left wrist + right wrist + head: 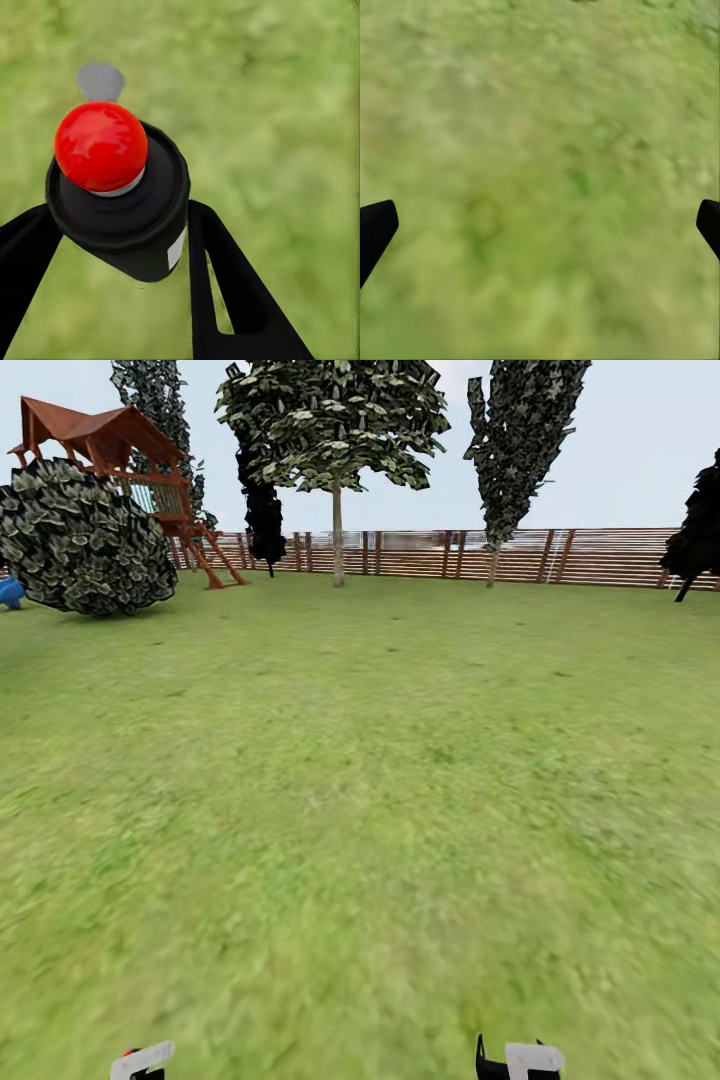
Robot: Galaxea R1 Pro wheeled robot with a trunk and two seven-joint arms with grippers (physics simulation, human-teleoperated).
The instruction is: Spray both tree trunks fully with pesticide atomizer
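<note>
The pesticide atomizer, dark-bodied with a glossy red top, sits clamped in the left claw above the lawn. It looks light, rigid and smooth, best gripped round the body below the cap. The right claw hangs apart, empty. A pale-trunked tree stands far off by the fence.

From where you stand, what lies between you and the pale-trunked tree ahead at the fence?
Head view: only open lawn up to the tree. The left gripper holds the pesticide atomizer.
</note>
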